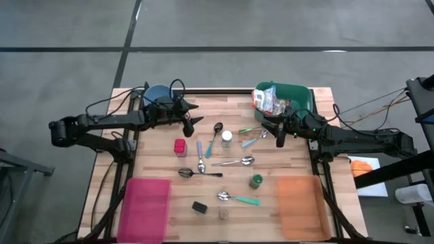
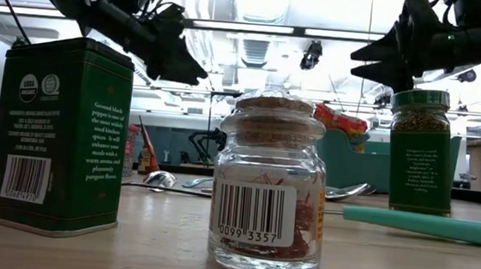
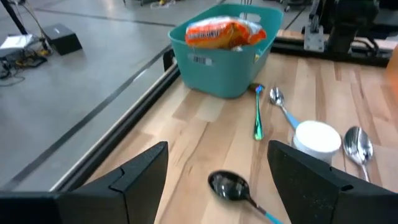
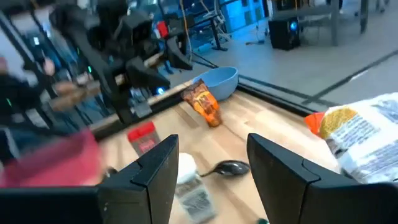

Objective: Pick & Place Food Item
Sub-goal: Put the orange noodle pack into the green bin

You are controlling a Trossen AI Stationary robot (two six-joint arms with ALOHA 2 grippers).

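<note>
A teal bin [image 1: 298, 95] at the table's far right holds an orange-and-white snack bag [image 1: 268, 100], also visible in the left wrist view [image 3: 225, 32]. A small orange-brown packet [image 4: 204, 102] leans against the blue bowl [image 4: 219, 79] at the far left. My left gripper [image 1: 193, 119] hovers open above the table near the bowl, over a black spoon [image 3: 231, 186]. My right gripper [image 1: 275, 133] hovers open just in front of the bin, with nothing between its fingers [image 4: 155, 168].
Several spoons [image 1: 234, 163], a white-capped jar [image 1: 226, 137], a red item [image 1: 180, 147] and a green-lidded jar [image 1: 255, 180] lie mid-table. A pink tray [image 1: 144, 207] and an orange tray [image 1: 298, 207] sit near the front. A green tin [image 2: 58, 133] and a corked glass jar [image 2: 268, 188] stand close to the near edge.
</note>
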